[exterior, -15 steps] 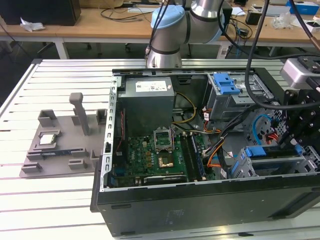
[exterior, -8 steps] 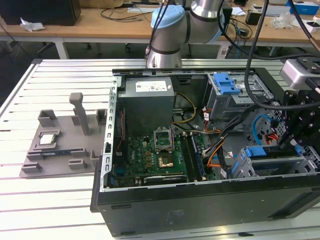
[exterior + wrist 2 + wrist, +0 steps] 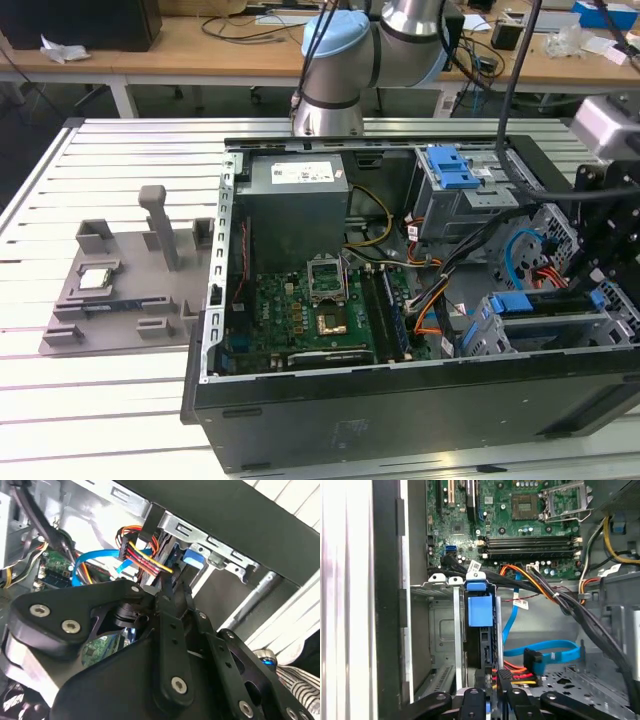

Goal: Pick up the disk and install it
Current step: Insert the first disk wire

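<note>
The disk (image 3: 558, 320) stands on edge in the drive cage at the near corner of the open computer case, on the exterior view's right. Its blue carrier tab (image 3: 480, 611) sits between the cage's metal rails, and the dark edge runs back toward me. My gripper (image 3: 590, 285) hangs over that cage. In both wrist views the black fingers are part open, with their tips (image 3: 493, 680) at the disk's cable end. The tips (image 3: 172, 582) point down. Whether they touch the disk I cannot tell.
Red, yellow and orange power wires (image 3: 512, 672) and a blue data cable (image 3: 547, 650) crowd the space beside the fingertips. The motherboard (image 3: 310, 320) and power supply (image 3: 295, 210) fill the case's other side. A grey fixture plate (image 3: 120, 285) lies on the slatted table.
</note>
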Action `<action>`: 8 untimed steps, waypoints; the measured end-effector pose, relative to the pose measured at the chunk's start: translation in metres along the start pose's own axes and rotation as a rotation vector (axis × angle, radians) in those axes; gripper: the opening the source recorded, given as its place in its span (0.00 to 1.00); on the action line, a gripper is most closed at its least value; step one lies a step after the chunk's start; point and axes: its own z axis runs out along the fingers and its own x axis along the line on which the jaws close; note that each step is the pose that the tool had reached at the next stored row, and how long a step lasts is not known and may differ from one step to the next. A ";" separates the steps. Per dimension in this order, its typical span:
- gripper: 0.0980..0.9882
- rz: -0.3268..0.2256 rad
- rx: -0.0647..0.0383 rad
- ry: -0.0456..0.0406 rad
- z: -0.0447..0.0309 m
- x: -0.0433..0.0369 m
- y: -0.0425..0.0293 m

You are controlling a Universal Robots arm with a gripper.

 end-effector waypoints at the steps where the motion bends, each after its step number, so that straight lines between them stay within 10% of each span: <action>1: 0.16 0.000 0.000 0.0002 -0.0032 -0.0008 0.0001; 8: 0.01 0.000 0.000 0.0002 -0.0203 -0.0037 0.0009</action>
